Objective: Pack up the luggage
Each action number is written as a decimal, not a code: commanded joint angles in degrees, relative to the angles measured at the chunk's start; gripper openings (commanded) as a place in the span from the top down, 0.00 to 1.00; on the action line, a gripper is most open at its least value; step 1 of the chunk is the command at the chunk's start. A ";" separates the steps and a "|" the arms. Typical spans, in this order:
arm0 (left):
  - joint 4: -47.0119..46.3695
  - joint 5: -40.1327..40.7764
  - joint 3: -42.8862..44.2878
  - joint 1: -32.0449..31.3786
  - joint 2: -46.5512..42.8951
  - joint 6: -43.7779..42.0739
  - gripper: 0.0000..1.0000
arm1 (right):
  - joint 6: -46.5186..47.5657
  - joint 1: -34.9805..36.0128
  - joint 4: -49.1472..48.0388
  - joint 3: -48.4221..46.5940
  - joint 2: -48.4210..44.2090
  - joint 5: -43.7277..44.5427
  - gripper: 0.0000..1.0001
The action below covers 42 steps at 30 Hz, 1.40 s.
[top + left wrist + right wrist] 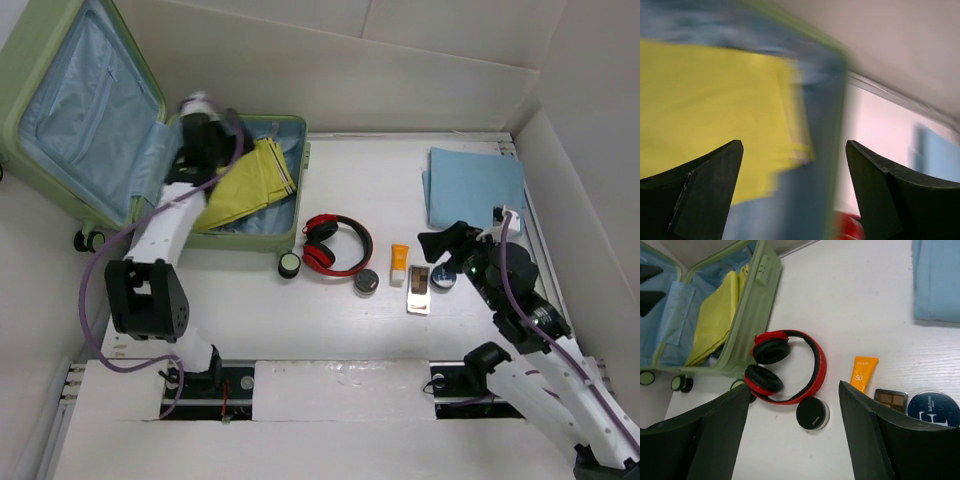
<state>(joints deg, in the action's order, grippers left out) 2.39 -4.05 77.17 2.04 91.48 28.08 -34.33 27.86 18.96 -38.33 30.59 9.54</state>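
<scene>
**A:** Closest to the lens are the right tool's (794,390) two dark fingers. They are spread wide with nothing between them, hanging to the right of the red headphones (771,351).

**B:** And the other arm?

**A:** The left tool (794,145) is parted and empty too, above the yellow cloth (250,185) lying inside the luggage (245,240). That view is blurred, so I can't tell how near the cloth it is.

**B:** Where does the luggage sit?

**A:** At the far left of the bench (350,180). Its lid is thrown back and its base lies flat with the blue lining showing.

**B:** Headphones next, I'd judge.

**A:** Likely. Take the band, not an ear cup, with the fingers set across it. The round tin (812,414) lies just beside the band's lower curve and the sunscreen tube (862,372) is near, so grip the band's upper curve, away from both. Come straight down to avoid sweeping either aside.

**B:** Any risk at the case?

**A:** Crowding. The left arm should be clear of the opening before the right one reaches in.
</scene>
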 commanded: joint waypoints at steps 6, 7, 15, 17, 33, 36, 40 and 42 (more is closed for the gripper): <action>1.20 3.80 20.90 -39.46 14.13 -2.85 0.21 | -2.68 0.62 5.73 -13.87 -0.52 16.37 0.30; 1.91 4.31 25.01 -43.66 19.21 -2.15 0.22 | -3.46 0.62 8.00 -14.84 -0.53 18.21 0.35; 0.17 5.37 35.88 -53.55 34.20 3.55 0.28 | -5.84 -2.62 7.41 -13.44 5.95 38.53 0.81; -7.87 5.37 25.48 -52.94 29.58 7.07 0.30 | -5.84 -7.35 5.83 -13.44 13.42 34.60 0.63; -23.93 0.02 4.31 -53.55 15.66 6.11 0.28 | -6.89 -48.15 -3.67 -33.28 64.93 9.54 0.04; -25.33 -1.22 3.78 -53.55 16.18 6.11 0.28 | -6.89 -51.93 -5.69 -33.30 70.39 1.58 0.04; -27.27 -1.75 2.55 -53.55 16.18 6.11 0.28 | -5.49 -53.08 -5.08 -36.02 76.89 -4.79 0.10; -27.79 -2.36 2.55 -53.55 16.71 6.11 0.28 | -4.87 -53.08 -6.29 -35.25 78.21 -6.02 0.19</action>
<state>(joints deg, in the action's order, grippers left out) -21.21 -4.69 80.16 -51.33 108.44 33.95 -40.27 -25.69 14.66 -71.96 108.29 9.23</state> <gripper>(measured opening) 0.724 0.825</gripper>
